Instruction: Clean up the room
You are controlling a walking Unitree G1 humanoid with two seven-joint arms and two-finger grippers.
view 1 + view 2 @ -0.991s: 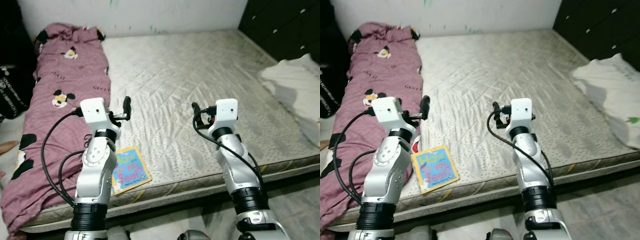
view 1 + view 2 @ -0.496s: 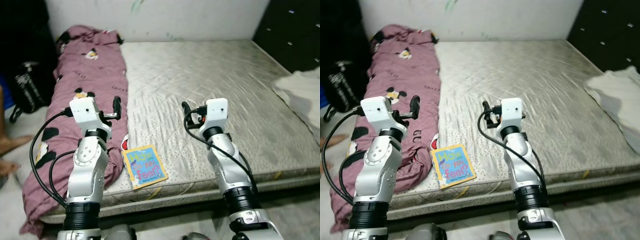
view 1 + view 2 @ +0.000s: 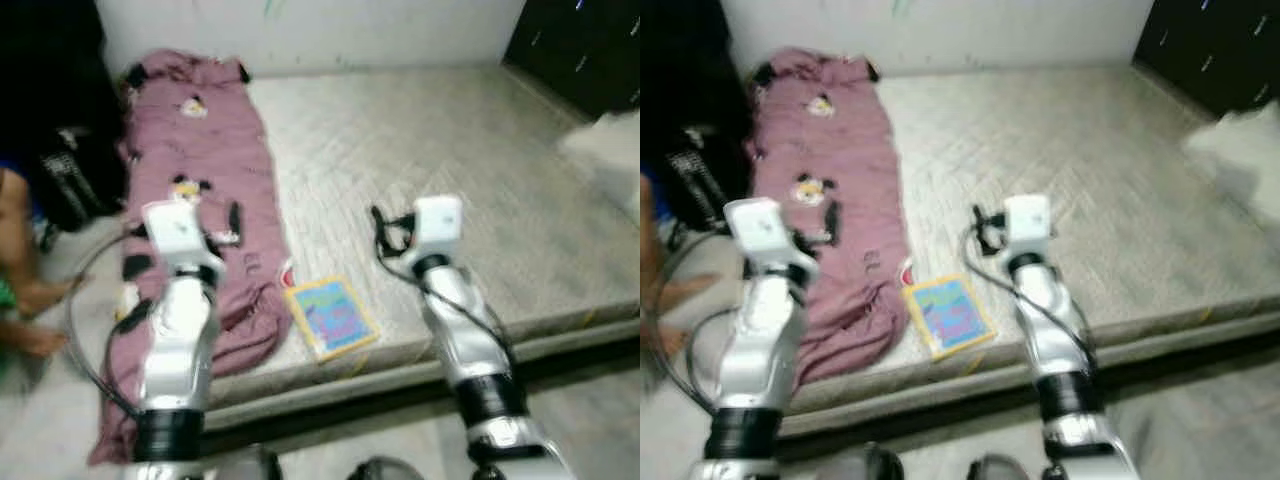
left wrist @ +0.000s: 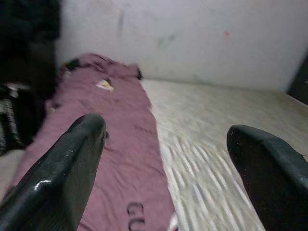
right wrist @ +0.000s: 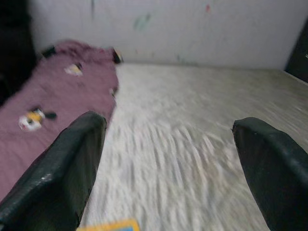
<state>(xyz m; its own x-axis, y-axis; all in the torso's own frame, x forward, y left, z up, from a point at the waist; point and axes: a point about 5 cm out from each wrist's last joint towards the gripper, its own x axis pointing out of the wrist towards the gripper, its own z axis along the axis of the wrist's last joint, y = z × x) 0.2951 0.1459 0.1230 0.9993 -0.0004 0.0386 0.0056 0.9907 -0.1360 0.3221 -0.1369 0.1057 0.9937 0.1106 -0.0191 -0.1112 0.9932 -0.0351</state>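
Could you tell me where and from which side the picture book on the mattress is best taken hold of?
Probably by its near edge. The book lies flat by the front edge of the mattress, beside the purple blanket, so coming low from the robot's side lets one finger slide beneath. The open right hand hovers nearest.

A bedroom in a home: a bare quilted mattress fills the frame's centre, a maroon cartoon-print blanket lies along its left, a dark headboard stands upper right, against a white wall.
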